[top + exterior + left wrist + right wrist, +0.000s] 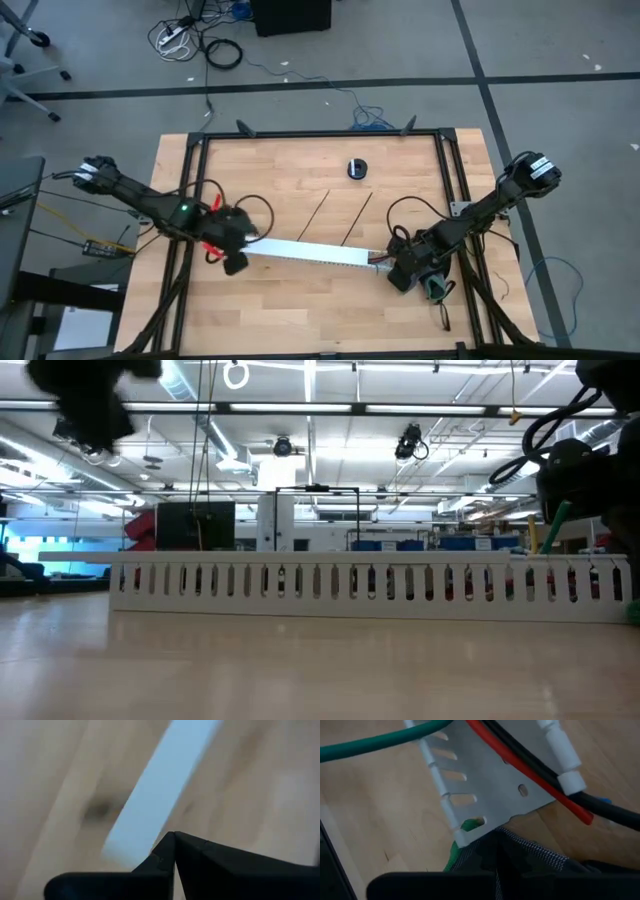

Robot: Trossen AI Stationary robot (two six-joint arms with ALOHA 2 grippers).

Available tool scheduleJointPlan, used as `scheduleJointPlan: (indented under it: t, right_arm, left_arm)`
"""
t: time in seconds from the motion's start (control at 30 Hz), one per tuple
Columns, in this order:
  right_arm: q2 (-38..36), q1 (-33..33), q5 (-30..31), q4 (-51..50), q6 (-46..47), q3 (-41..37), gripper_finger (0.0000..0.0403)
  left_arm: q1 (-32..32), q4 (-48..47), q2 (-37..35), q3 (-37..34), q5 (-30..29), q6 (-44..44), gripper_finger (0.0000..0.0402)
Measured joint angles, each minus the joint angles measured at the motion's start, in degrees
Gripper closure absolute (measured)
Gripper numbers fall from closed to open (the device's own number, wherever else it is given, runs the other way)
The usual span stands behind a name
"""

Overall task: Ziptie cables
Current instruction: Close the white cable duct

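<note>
A light wooden desk [290, 300] stands on a grey floor [560, 40] crossed by dark seam lines. Beyond the desk's far edge, loose cords [190, 40] lie on that floor. Across the desk, a hall shows long ceiling lights [310, 380] and blue bins [400, 543].

No readable text, label, brand or number is showing on anything in these views.

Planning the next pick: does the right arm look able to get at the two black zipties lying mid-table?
Probably yes. The zipties lie bare on the wood, nothing on or around them. The right tool sits shut at the white channel's near end, with open table between; only the channel lies close by.
</note>
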Motion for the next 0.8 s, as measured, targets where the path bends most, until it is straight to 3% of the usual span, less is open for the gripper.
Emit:
scheduleJointPlan:
  t: [0.1, 0.23, 0.57, 0.8]
  right_arm:
    - [0.08, 0.02, -0.08, 1.17, -2.35, -0.13, 0.0402]
    - [0.18, 0.04, -0.24, 3.4, -5.6, -0.21, 0.0402]
    - [0.33, -0.11, -0.4, 4.88, -9.68, 1.58, 0.0403]
    - [-1.53, -0.11, -1.44, 0.54, -9.78, 7.22, 0.0403]
  left_arm:
    - [-0.57, 14.95, 0.93, 1.31, -5.41, 12.91, 0.0398]
    - [1.36, 26.54, 3.33, 1.96, -13.06, 15.74, 0.037]
    - [3.09, 42.06, 16.46, 1.88, -14.71, 18.65, 0.0246]
    - [5.2, 43.59, 23.41, 1.83, -12.88, 15.57, 0.0244]
